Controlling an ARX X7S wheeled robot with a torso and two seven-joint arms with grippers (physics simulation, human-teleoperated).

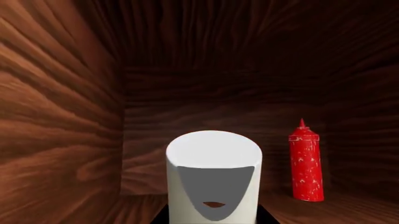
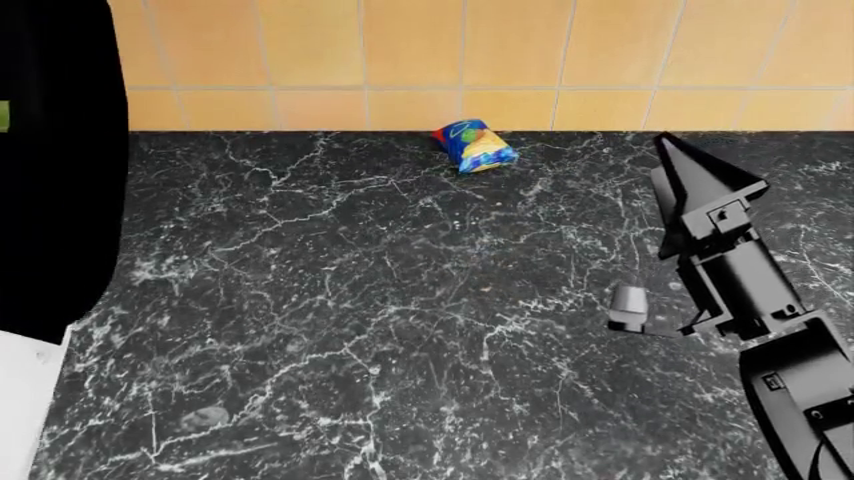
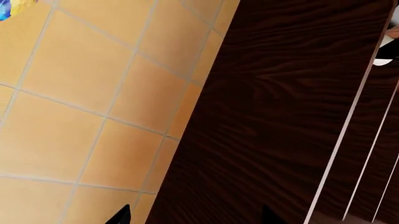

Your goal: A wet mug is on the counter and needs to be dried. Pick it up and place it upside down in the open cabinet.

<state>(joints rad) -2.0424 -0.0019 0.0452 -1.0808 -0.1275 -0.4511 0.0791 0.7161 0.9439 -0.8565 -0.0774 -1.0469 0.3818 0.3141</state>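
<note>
Wood-grain cabinet (image 1: 62, 116) walls enclose my left arm's view. Black marble tabletop (image 2: 374, 330) carries only a snack bag (image 2: 474, 146). My right fingers (image 2: 694, 170) hang idle over it; whether apart or together, I cannot tell. The mug (image 1: 214, 177) stands near a red sauce bottle (image 1: 305, 161), long axis vertical, closed base up, apparently between my left fingers, grip unconfirmed. Risk: a careless pull-back could topple it.
</note>
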